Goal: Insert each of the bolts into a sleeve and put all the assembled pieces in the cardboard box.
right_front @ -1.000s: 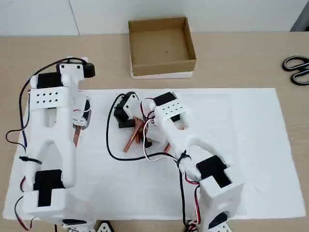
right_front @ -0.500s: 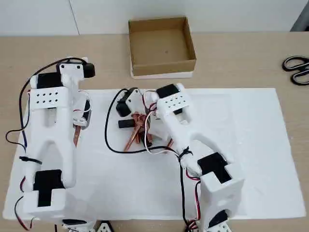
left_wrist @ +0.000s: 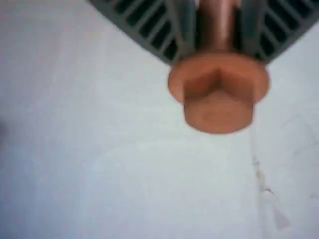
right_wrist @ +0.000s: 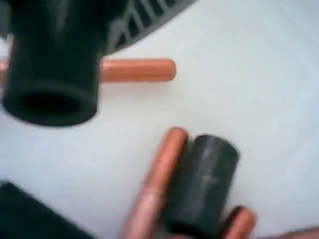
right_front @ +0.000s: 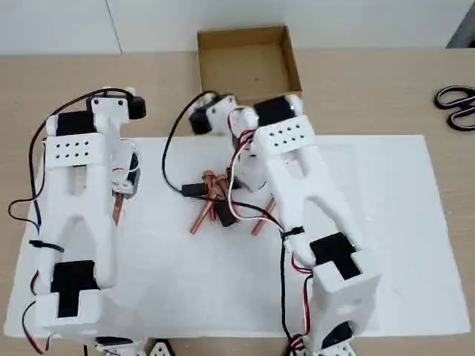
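The tool (right_wrist: 70,22) clamps a black sleeve (right_wrist: 50,69) whose hollow mouth faces the camera. A ribbed grey finger (right_wrist: 144,20) shows just past the sleeve's wall. On the white bench (right_wrist: 264,99) below, a copper bolt (right_wrist: 137,69) lies crosswise, its tip sticking out at the held sleeve's three o'clock. Toward five o'clock from that sleeve a second sleeve (right_wrist: 202,181) lies on its side, and another bolt (right_wrist: 157,181) touches its nine o'clock flank. A further copper end (right_wrist: 239,221) peeks out at its five o'clock. A dark shape (right_wrist: 20,214), too blurred to identify, sits at the held sleeve's seven o'clock.
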Controlling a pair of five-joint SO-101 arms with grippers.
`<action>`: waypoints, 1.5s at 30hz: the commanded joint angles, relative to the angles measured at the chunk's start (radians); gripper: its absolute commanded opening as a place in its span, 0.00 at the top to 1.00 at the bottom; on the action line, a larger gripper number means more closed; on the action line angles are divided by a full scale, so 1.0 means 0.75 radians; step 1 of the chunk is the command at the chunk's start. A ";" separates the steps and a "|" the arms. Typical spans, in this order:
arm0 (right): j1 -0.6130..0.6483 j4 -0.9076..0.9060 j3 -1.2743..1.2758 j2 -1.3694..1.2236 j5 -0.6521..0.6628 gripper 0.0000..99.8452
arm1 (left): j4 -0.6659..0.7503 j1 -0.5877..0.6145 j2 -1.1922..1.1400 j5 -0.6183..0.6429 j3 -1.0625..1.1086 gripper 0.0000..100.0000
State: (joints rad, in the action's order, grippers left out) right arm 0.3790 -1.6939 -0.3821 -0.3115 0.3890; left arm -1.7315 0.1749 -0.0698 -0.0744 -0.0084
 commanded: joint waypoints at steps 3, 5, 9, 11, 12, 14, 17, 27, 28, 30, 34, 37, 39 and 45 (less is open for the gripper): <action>-0.197 -0.032 -0.039 0.003 -0.291 1.00 | -0.018 0.000 0.061 0.002 -0.005 0.99; -0.242 -0.032 -0.018 -0.001 -0.358 1.00 | -0.016 0.000 0.061 0.000 -0.005 0.99; -0.306 -0.036 0.000 -0.013 -0.458 1.00 | -0.006 0.000 0.061 0.000 -0.005 0.99; -0.302 -0.036 0.047 -0.011 -0.483 1.00 | -0.006 0.000 0.061 0.000 -0.005 0.99; -0.302 -0.036 0.074 -0.011 -0.489 1.00 | -0.006 0.000 0.061 -0.002 -0.005 0.99; -0.304 -0.032 0.145 -0.011 -0.493 1.00 | -0.006 0.000 0.061 -0.002 -0.005 0.99; -0.312 -0.003 0.217 -0.013 -0.495 1.00 | -0.006 0.000 0.061 -0.018 -0.005 0.99; -0.310 0.056 0.235 -0.126 -0.481 0.90 | 0.010 0.000 0.061 -0.029 -0.005 0.99; -0.310 0.056 0.231 -0.163 -0.481 0.89 | 0.010 0.002 0.061 -0.029 -0.005 0.99; -0.310 0.066 0.227 -0.220 -0.481 0.89 | 0.010 0.004 0.061 -0.029 -0.005 0.99; -0.312 0.083 0.180 -0.257 -0.462 0.88 | 0.010 0.004 0.061 -0.029 -0.005 0.99; -0.308 0.075 0.127 -0.257 -0.452 0.88 | 0.008 0.004 0.061 -0.029 -0.005 0.99; -0.306 0.077 0.108 -0.265 -0.452 0.88 | 0.008 0.002 0.061 -0.029 -0.005 0.99; -0.287 0.071 0.108 -0.267 -0.407 0.84 | 0.008 0.002 0.061 -0.029 -0.005 0.99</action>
State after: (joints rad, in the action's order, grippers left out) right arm 0.1519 -1.6402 -0.2532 -0.5186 0.0514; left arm -1.7315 0.1749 -0.0698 -0.0867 -0.0084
